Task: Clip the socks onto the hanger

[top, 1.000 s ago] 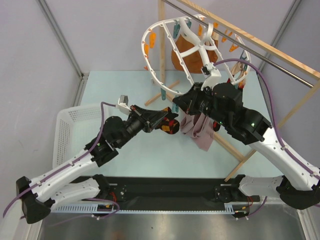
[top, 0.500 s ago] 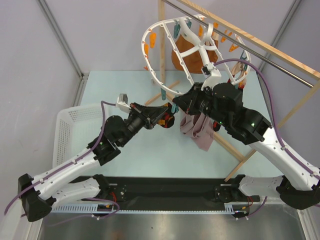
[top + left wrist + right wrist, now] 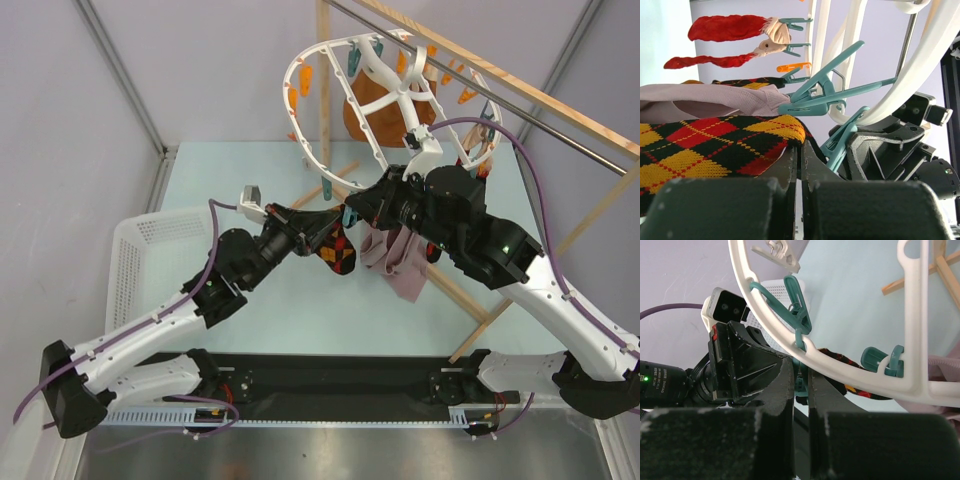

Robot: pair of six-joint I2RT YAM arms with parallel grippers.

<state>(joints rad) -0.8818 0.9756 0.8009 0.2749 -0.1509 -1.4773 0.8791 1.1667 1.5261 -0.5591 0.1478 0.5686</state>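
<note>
While left gripper (image 3: 322,232) pinches sock (image 3: 340,256), forearm angled toward hanger (image 3: 404,97)

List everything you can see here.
hanger: one, white, hanging at rack
clips: several, teal and orange, on hanger rim
socks: two, black argyle, one in left gripper, one behind cloth
cloth: one, mauve-pink, clipped under hanger
garment: one, orange-brown, behind hanger
red pieces: two, red, on far clips
rack: one, wood with metal rod, back right
basket: one, white, table's left
table: one, pale teal
left gripper: one, black, shut on sock
right gripper: one, black, shut on a teal clip
</note>
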